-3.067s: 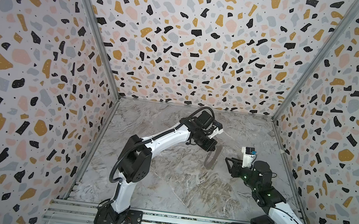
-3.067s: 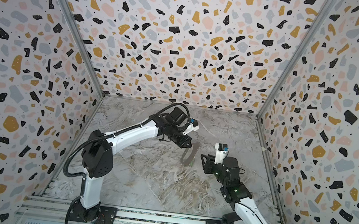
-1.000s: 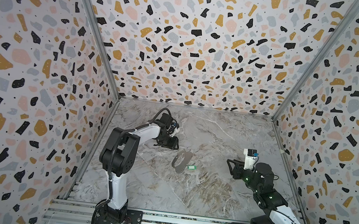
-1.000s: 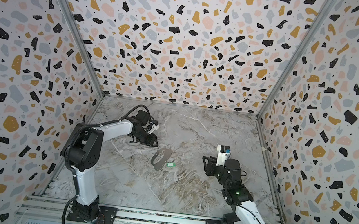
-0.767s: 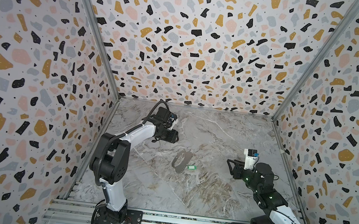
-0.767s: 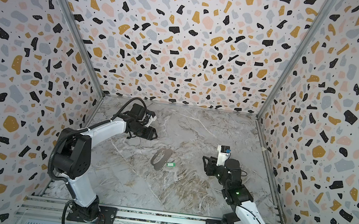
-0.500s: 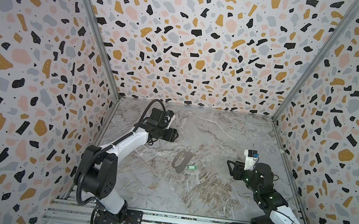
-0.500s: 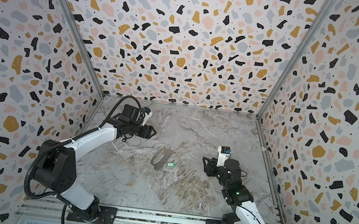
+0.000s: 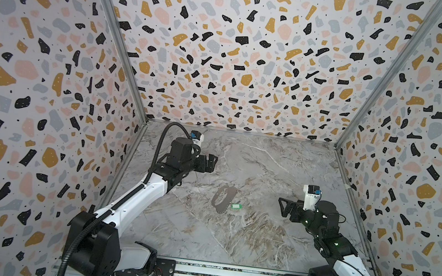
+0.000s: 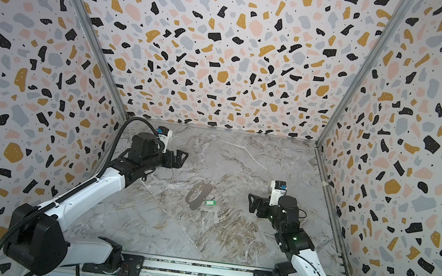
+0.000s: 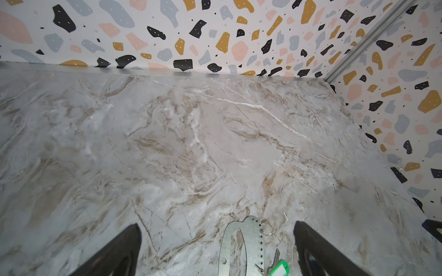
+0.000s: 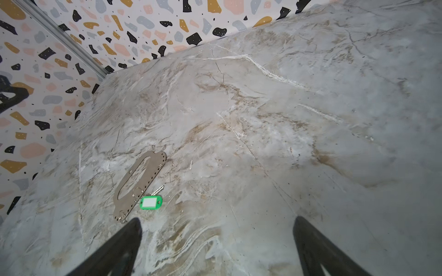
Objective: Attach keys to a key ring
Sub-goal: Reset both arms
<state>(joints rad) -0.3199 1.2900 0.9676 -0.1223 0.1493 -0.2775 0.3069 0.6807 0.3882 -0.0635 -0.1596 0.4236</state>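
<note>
Both top views look steeply down from high above the front rail (image 9: 225, 274) at 6 o'clock. They face the back wall (image 9: 253, 61) at 12 and take in the whole marble floor (image 9: 268, 165). The left wrist camera sits low and near at 10 o'clock, facing 2. The right wrist camera, at 3, faces 10. All 4 views share the key ring (image 9: 222, 200) and key (image 9: 235, 205).

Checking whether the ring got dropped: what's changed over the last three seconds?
The left gripper let go of the key ring, which hung from it above the table and now lies flat beside the green key; that arm drew back to its left, jaws open. The right gripper stayed about where it was.
</note>
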